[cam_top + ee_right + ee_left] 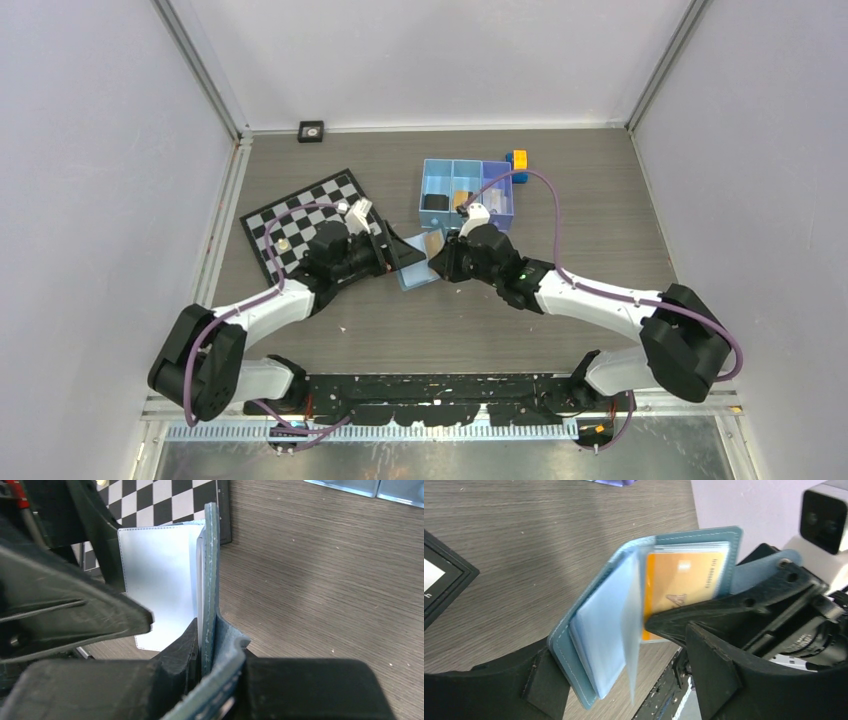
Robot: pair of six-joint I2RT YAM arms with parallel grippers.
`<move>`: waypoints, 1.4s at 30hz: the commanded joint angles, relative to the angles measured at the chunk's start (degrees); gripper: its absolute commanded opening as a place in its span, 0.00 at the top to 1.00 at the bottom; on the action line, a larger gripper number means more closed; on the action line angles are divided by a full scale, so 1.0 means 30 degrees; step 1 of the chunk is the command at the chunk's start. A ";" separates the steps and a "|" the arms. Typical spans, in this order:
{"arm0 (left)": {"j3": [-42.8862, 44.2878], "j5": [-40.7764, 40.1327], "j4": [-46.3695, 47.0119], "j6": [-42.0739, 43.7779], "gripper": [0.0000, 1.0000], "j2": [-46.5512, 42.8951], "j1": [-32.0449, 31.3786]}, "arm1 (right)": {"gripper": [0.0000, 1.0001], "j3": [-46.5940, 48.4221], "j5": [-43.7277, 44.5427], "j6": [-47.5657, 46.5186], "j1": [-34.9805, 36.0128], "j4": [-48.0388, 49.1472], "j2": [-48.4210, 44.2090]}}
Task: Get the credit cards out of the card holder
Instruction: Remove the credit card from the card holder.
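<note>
Holding the card holder open like a book over the middle of the surface, between the two arms. Showing one tan-orange credit card sitting in a clear pocket on the right half in the left wrist view, with pale blue sleeves fanning off the other half. Pinching that card-side cover edge-on with the right tool, its fingers pressing tight against the cover and the snap strap curling over one of them. Spreading the left tool wide around the open wallet, one finger lying under the sleeve-side cover, the other clear of the card. Working with a checkerboard just behind the left tool, a three-compartment blue tray beyond the right one, and a yellow-and-blue block sitting at the tray's far right corner
</note>
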 commanded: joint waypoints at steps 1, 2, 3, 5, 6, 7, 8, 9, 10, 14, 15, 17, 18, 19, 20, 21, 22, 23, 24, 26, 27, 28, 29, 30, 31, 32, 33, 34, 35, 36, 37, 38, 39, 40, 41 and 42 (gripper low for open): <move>0.0859 -0.0248 -0.0165 0.0355 0.24 0.0123 0.0097 | 0.99 -0.0677 -0.0679 -0.0046 0.0059 0.2831 -0.1533; 0.0847 -0.0227 -0.0132 0.0297 0.26 0.0103 0.0151 | 1.00 -0.0810 -0.0680 0.0031 0.0040 0.3090 -0.1616; 0.0816 -0.0191 -0.0084 0.0246 0.29 0.0071 0.0235 | 1.00 -0.0911 -0.1017 0.0128 0.0016 0.3265 -0.1677; 0.0638 -0.0046 0.0277 0.0036 0.33 -0.0063 0.0387 | 0.99 -0.1049 -0.1694 0.0384 -0.0154 0.3556 -0.1622; 0.0500 0.0094 0.0604 -0.0113 0.35 -0.0144 0.0500 | 0.99 -0.1150 -0.2129 0.0608 -0.0342 0.3964 -0.1528; 0.0351 0.0171 0.0975 -0.0278 0.39 -0.0236 0.0549 | 0.99 -0.1254 -0.2913 0.0892 -0.0589 0.4443 -0.1392; 0.0205 0.0320 0.1387 -0.0434 0.43 -0.0301 0.0581 | 0.99 -0.1403 -0.3618 0.1228 -0.0962 0.4935 -0.1257; 0.0065 0.0493 0.1827 -0.0645 0.48 -0.0382 0.0611 | 0.99 -0.1589 -0.4207 0.1622 -0.1241 0.5495 -0.1094; -0.0069 0.0675 0.2322 -0.0744 0.53 -0.0443 0.0614 | 0.99 -0.1726 -0.4761 0.2149 -0.1547 0.5927 -0.0949; -0.0280 0.1032 0.3048 -0.0822 0.80 -0.0776 0.0615 | 0.99 -0.2051 -0.6216 0.3216 -0.2421 0.7199 -0.0464; -0.0273 0.0962 0.2928 -0.0740 0.88 -0.0903 0.0615 | 0.99 -0.2106 -0.6532 0.3321 -0.2585 0.7382 -0.0417; -0.0220 0.0760 0.2441 -0.0538 0.99 -0.1170 0.0614 | 0.92 -0.2193 -0.6943 0.3403 -0.2855 0.7478 -0.0331; -0.0182 0.0628 0.2171 -0.0434 1.00 -0.1285 0.0615 | 0.87 -0.2260 -0.7018 0.3465 -0.3001 0.7479 -0.0322; -0.0159 0.0484 0.1922 -0.0318 1.00 -0.1384 0.0615 | 0.80 -0.2367 -0.7049 0.3597 -0.3203 0.7541 -0.0314; -0.0130 0.0301 0.1638 -0.0227 1.00 -0.1492 0.0615 | 0.75 -0.2530 -0.7064 0.3808 -0.3418 0.7725 -0.0314; -0.0090 0.0039 0.1232 -0.0113 1.00 -0.1611 0.0600 | 0.69 -0.2705 -0.7141 0.4065 -0.3661 0.7998 -0.0332; -0.0037 -0.0180 0.0837 0.0011 1.00 -0.1688 0.0613 | 0.64 -0.2957 -0.7263 0.4368 -0.4048 0.8372 -0.0349; 0.0024 -0.0295 0.0550 0.0137 1.00 -0.1786 0.0615 | 0.61 -0.3197 -0.7446 0.4677 -0.4322 0.8828 -0.0343; 0.0032 -0.0324 0.0441 0.0160 1.00 -0.1846 0.0615 | 0.57 -0.3462 -0.7619 0.4961 -0.4565 0.9277 -0.0390; 0.0044 -0.0237 0.0421 0.0189 1.00 -0.1967 0.0615 | 0.52 -0.3756 -0.7947 0.5411 -0.4925 0.9872 -0.0347; 0.0060 -0.0189 0.0421 0.0221 1.00 -0.2019 0.0615 | 0.51 -0.3794 -0.8074 0.5437 -0.5062 0.9950 -0.0343; 0.0077 -0.0183 0.0311 0.0273 1.00 -0.2069 0.0615 | 0.50 -0.3804 -0.8156 0.5433 -0.5149 0.9952 -0.0357; 0.0090 -0.0207 0.0206 0.0320 1.00 -0.2097 0.0615 | 0.48 -0.3845 -0.8158 0.5454 -0.5222 1.0007 -0.0392; 0.0099 -0.0185 0.0160 0.0340 1.00 -0.2134 0.0615 | 0.47 -0.3931 -0.8177 0.5461 -0.5286 1.0102 -0.0455; 0.0111 -0.0186 0.0158 0.0343 1.00 -0.2124 0.0615 | 0.45 -0.4011 -0.8201 0.5516 -0.5356 1.0250 -0.0535; 0.0127 -0.0182 0.0187 0.0343 1.00 -0.2109 0.0615 | 0.44 -0.4087 -0.8216 0.5520 -0.5396 1.0363 -0.0619; 0.0136 -0.0145 0.0187 0.0343 1.00 -0.2073 0.0615 | 0.44 -0.4155 -0.8233 0.5549 -0.5408 1.0451 -0.0703; 0.0141 -0.0111 0.0190 0.0317 1.00 -0.2024 0.0615 | 0.44 -0.4189 -0.8274 0.5590 -0.5412 1.0517 -0.0787; 0.0171 -0.0067 0.0187 0.0314 1.00 -0.1960 0.0615 | 0.45 -0.4238 -0.8309 0.5595 -0.5423 1.0620 -0.0849; 0.0200 -0.0019 0.0187 0.0314 1.00 -0.1895 0.0615 | 0.46 -0.4277 -0.8378 0.5595 -0.5439 1.0717 -0.0893; 0.0215 0.0033 0.0187 0.0299 1.00 -0.1830 0.0615 | 0.50 -0.4311 -0.8410 0.5588 -0.5434 1.0788 -0.0924; 0.0235 0.0036 0.0187 0.0312 1.00 -0.1766 0.0615 | 0.54 -0.4315 -0.8399 0.5602 -0.5441 1.0815 -0.0935; 0.0241 0.0047 0.0187 0.0313 1.00 -0.1777 0.0615 | 0.59 -0.4316 -0.8438 0.5629 -0.5449 1.0840 -0.0902; 0.0253 0.0052 0.0187 0.0339 1.00 -0.1771 0.0615 | 0.64 -0.4290 -0.8490 0.5651 -0.5442 1.0877 -0.0852; 0.0266 0.0049 0.0183 0.0372 1.00 -0.1785 0.0615 | 0.68 -0.4265 -0.8563 0.5720 -0.5460 1.0914 -0.0806; 0.0260 0.0027 0.0161 0.0400 1.00 -0.1787 0.0615 | 0.70 -0.4258 -0.8634 0.5807 -0.5444 1.1046 -0.0723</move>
